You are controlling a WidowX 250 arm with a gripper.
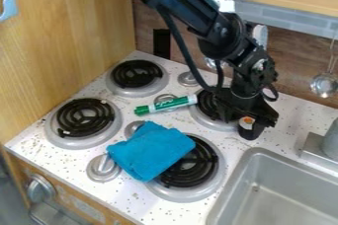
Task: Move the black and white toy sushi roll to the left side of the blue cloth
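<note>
Sm. item w/ orange-&-white top (247, 122) is right at the tool (253, 125), low over the counter (290, 137), just R of the rear R burner (206, 105). Tool's spread, not pressed together; can't tell if it's pinching it. Item's top looks roundish, orange in the ctr. w/ pale rim; dark part below it, hard to separate from the black tool, so full shape unclear.

Green-&-white marker (165, 105) lies on its side L of tool, apart from it, btwn the rear burners: green cap at L end, white body w/ green label, white R end by the rear R burner's rim. Blue cloth (151, 150), folded, sl. rumpled, lies nearer the camera, partly over the front R burner (191, 167), its L corner by a silver knob (104, 168). 2 more black coil burners w/ silver pans on L side. Metal sink (271, 189) at lower R, near tool.
</note>
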